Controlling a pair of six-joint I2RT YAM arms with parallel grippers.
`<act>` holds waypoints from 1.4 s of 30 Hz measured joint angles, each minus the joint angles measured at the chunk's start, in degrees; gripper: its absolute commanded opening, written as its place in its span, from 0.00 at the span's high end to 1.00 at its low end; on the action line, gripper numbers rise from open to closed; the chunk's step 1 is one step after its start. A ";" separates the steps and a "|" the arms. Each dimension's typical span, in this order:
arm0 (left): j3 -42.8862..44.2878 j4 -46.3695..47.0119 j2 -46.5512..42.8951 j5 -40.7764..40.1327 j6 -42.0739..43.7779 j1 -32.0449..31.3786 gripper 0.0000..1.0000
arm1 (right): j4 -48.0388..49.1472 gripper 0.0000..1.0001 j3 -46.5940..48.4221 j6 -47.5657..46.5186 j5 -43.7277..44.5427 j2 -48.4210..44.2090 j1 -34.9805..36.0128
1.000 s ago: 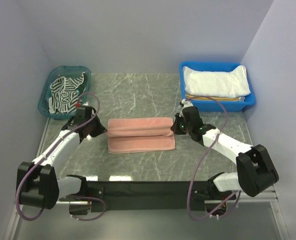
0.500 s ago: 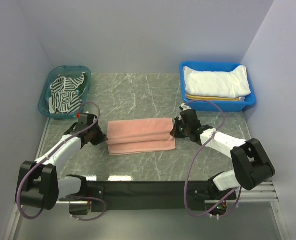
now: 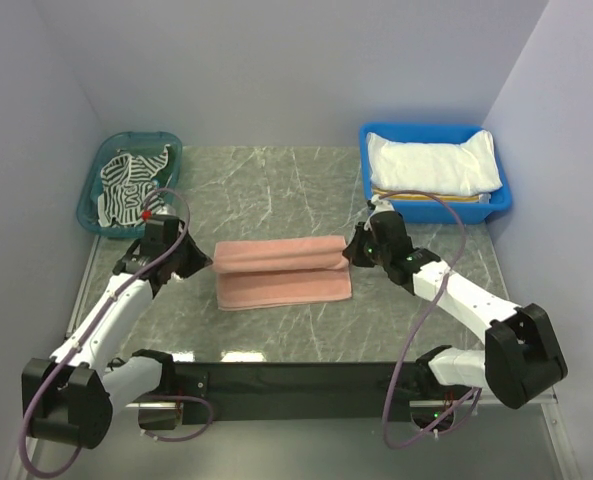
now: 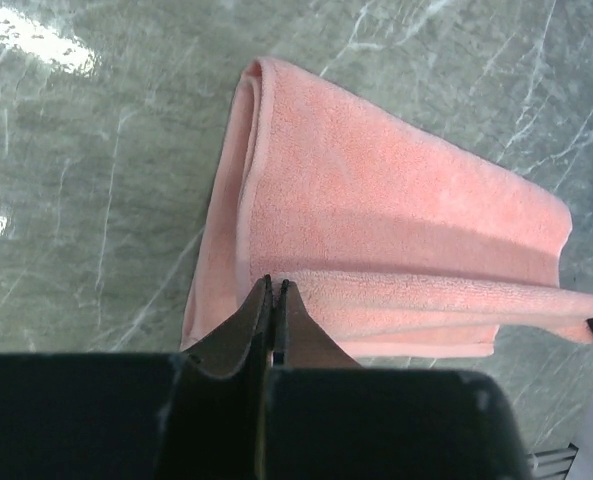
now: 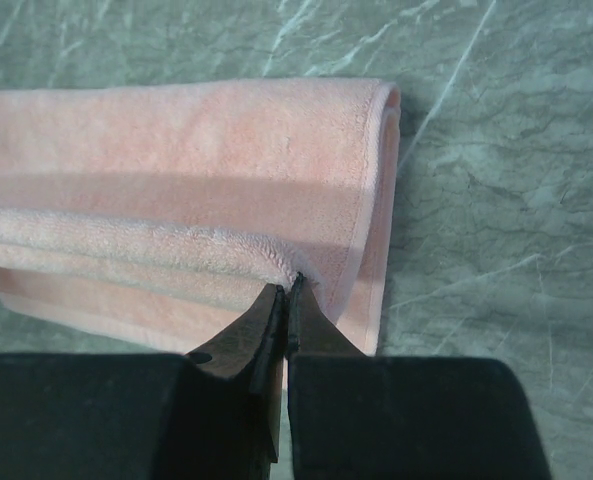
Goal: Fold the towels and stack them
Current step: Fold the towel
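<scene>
Salmon pink towel [image 3: 281, 272] lies folded at the centre of the marble table [image 3: 276, 180], top layer raised in a ridge. Left gripper [image 3: 210, 262] is at its 9 o'clock end, jaws pressed together on the raised edge. Right gripper [image 3: 349, 255] is at the 3 o'clock end, pinching the same edge. Dark-and-white striped towel [image 3: 128, 185] sits in the teal basket [image 3: 141, 137] at 10 o'clock. White towel [image 3: 431, 165] sits in the blue bin [image 3: 446, 211] at 2 o'clock.
</scene>
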 measured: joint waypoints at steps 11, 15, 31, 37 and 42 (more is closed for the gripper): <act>-11.06 3.34 0.83 3.56 -1.73 -1.20 0.91 | 0.55 0.89 -5.18 3.50 -0.98 2.75 0.02; -11.74 3.67 2.45 3.04 -2.45 -1.66 0.70 | 0.33 0.55 -5.95 4.22 0.90 4.96 -0.20; -2.64 -2.51 -7.80 -0.44 -5.49 -5.25 0.32 | -7.02 0.51 3.08 1.70 4.61 -7.30 5.75; 5.46 1.95 8.57 -0.63 -5.97 -11.98 0.37 | -5.20 0.53 12.83 1.73 3.74 8.00 5.77; 7.89 4.98 20.06 -1.09 -5.90 -16.09 0.38 | -5.11 0.53 15.04 1.70 2.82 18.29 5.92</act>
